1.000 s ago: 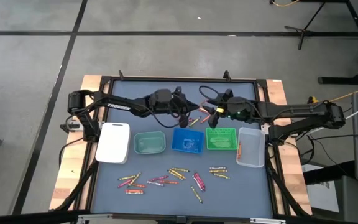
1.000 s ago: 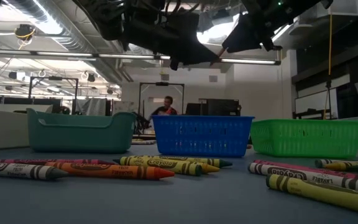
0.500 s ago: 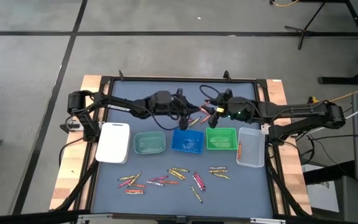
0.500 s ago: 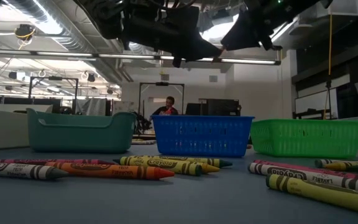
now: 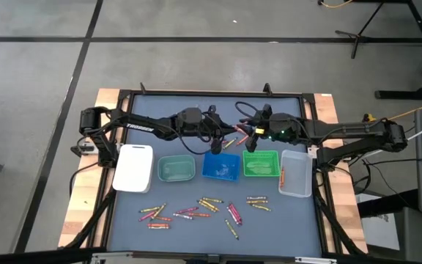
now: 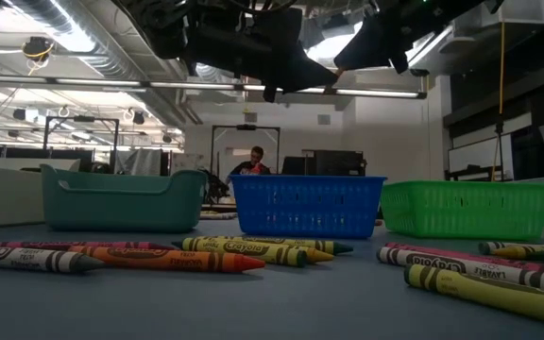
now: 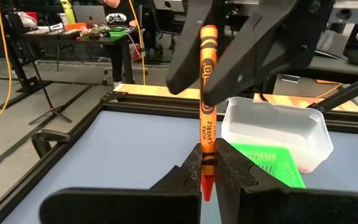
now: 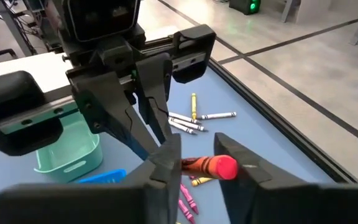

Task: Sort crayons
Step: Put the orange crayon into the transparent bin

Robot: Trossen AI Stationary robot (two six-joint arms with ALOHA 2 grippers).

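Note:
An orange crayon (image 7: 207, 93) hangs in the air between my two grippers, over the table's far middle, behind the blue tray (image 5: 221, 166). My left gripper (image 7: 207, 168) is shut on its pointed end. My right gripper (image 8: 197, 163) faces it from the table's right and is closing around the crayon's flat end (image 8: 224, 167). Many loose crayons (image 5: 196, 209) lie flat on the table near its front edge, and a few more crayons (image 8: 194, 118) lie on the far part under the grippers. My left gripper pinches the crayon just above its pointed tip (image 7: 206, 163) between its two fingers. The crayon runs on forward along the fingers, about level and clear of the table. My right gripper has the crayon's flat end (image 8: 194, 164) between its two fingers (image 8: 169, 155), coming from the table's right and slanting a little down. The crayon lies aslant across the gap, lifted clear.
A row of trays stands across the table's middle: a white tray (image 5: 134, 167), a teal tray (image 5: 176, 169), the blue one, a green tray (image 5: 261, 163) and a clear tray (image 5: 295, 172). A person (image 6: 253, 162) sits in the room beyond.
Both arms have stayed in place with the crayon between them. In the low view the outline of my right gripper's fingers has drawn in around the crayon's flat end.

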